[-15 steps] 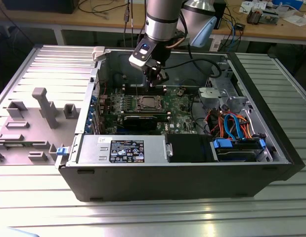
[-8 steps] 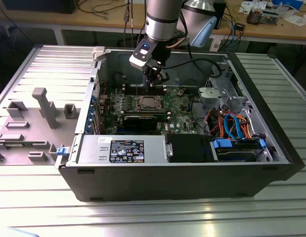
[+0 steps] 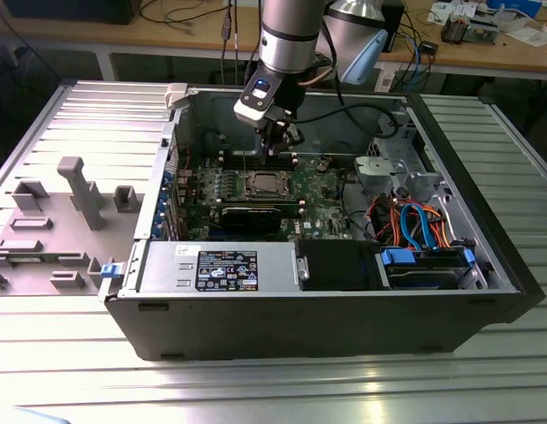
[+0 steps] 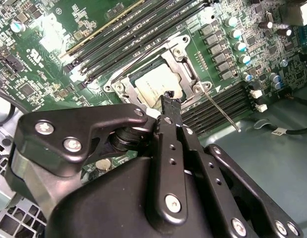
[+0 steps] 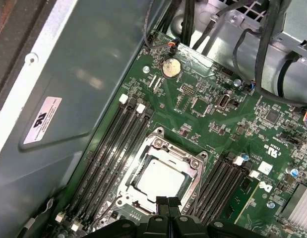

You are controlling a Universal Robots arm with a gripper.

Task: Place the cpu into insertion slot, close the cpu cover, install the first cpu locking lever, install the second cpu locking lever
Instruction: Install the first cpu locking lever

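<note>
Gripper (image 4: pixel 168 96): my fingers are pressed together on nothing, tips poised at the near edge of the cpu cover (image 5: pixel 185 158); I cannot tell whether they touch it. Cover: lies flat around the cpu (image 5: pixel 160 178), which sits silver face up in the insertion slot (image 4: pixel 182 40). Locking lever (image 4: pixel 221 110): thin rod angling out from the socket corner across the memory slots (image 5: pixel 118 144), apparently unlatched. I judge it wants a slow push from my closed tips near its free end, down and under its catch, without scraping the chip face or the slot clips.
</note>
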